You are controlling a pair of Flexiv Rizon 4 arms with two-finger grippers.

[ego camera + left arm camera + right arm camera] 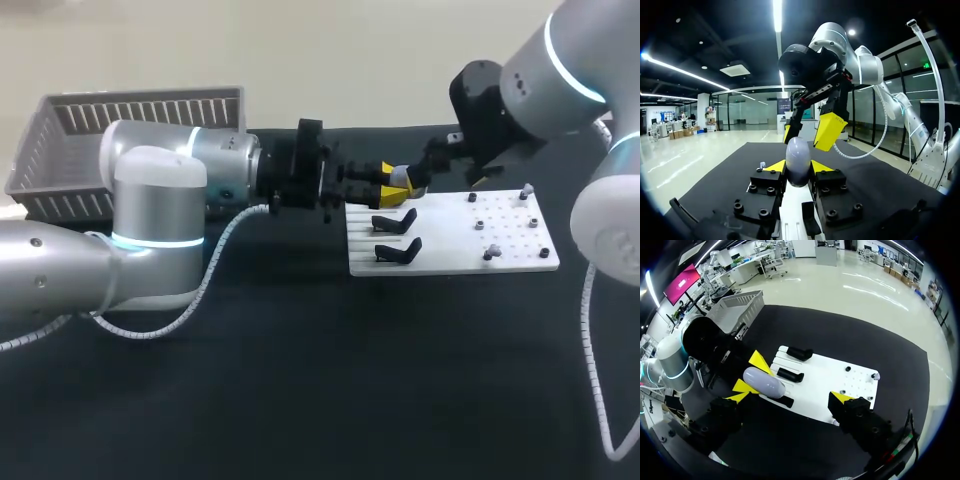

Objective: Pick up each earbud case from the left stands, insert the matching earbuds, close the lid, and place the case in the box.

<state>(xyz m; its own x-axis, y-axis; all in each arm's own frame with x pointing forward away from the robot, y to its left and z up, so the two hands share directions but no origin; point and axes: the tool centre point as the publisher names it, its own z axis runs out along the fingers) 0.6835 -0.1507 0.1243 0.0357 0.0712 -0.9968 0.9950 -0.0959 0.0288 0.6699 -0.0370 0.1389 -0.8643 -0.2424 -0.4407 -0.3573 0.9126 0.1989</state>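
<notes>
Case [798, 152]: a smooth, pale, egg-rounded shell with a glossy skin. It is held clear of the counter [300, 400], over the left edge of the board [520, 262].
Left claw [798, 167]: it is closed on the case, with one yellow tip pressed to each flank low on the shell. The upper half is left bare.
Right claw [809, 132]: it is spread wide and nothing is held. It is set just ahead of the case; contact cannot be told.
Weight: the case is judged light, a hollow hard-plastic shell.
Stiffness: it is judged rigid, so no give is expected under the tips.
Slip: a polished, curved surface is judged slippery and is likely to squirt out if pinched off-centre.
Hold: the widest flanks are best taken squarely, with the lid end kept free. No seam can be made out.
Stands [397, 250]: three black angled cradles, matte, are seen on the board's grooved left part.
Board: a flat white plate, hard and smooth, drilled with rows of holes on its right part.
Earbuds [489, 255]: small pale pieces are set on the right part. Their shape is too small to tell.
Box [140, 112]: grey slatted plastic, open-topped, at the counter's far left.
Counter: a black, matte covering.
</notes>
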